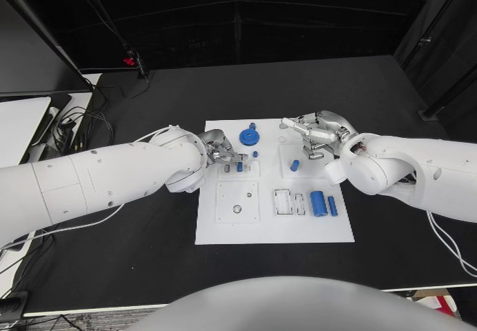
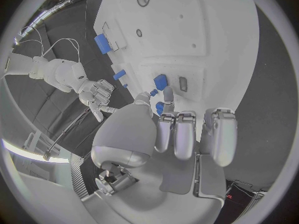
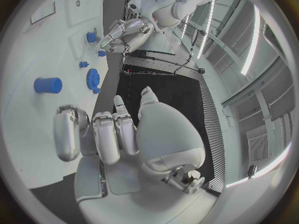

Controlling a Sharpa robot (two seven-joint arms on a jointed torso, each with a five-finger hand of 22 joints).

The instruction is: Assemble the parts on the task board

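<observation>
On the black counter lies the flat white task board. The left hand is beside a small blue part at the board's left side. The right hand, fingers curled on nothing, hovers over the far right corner, near a blue cylinder.

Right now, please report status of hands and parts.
Left hand is beside a small blue part on the task board. Right hand holds nothing. Nothing in the way.

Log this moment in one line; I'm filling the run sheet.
left hand: over board, at small blue part | right hand: above board, holding nothing | gear: on board
</observation>
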